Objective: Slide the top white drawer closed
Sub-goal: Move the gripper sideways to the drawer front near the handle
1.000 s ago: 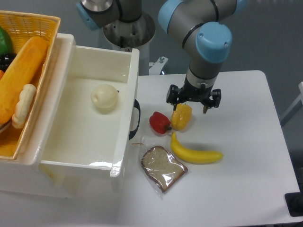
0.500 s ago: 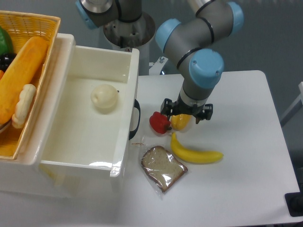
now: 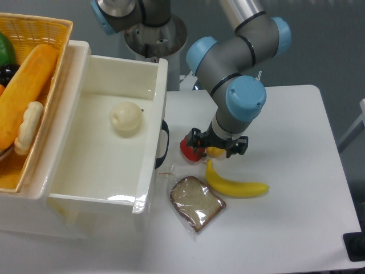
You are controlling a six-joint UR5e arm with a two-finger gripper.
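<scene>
**Ann:** Over on the left, the yellow wicker basket [image 3: 28, 85] sits on the cabinet top, and just beside it the top white drawer [image 3: 102, 137] is pulled wide open, a pale round fruit [image 3: 125, 118] lying inside.

**Ben:** And its black handle [image 3: 164, 144] faces right, toward the end effector [image 3: 214, 147], which hovers low over the red pepper [image 3: 191, 149] and yellow pepper [image 3: 215, 151] on the counter [image 3: 285, 188].

**Ann:** Open or closed?

**Ben:** I cannot tell from above; nothing looks held. To my eye the sound play is to get the fingers against the front panel near the handle and push straight left, level, clear of the peppers.

**Ann:** Any lettering?

**Ben:** None readable, not even on the bagged bread slice [image 3: 197, 202] or banana [image 3: 235, 184].
</scene>
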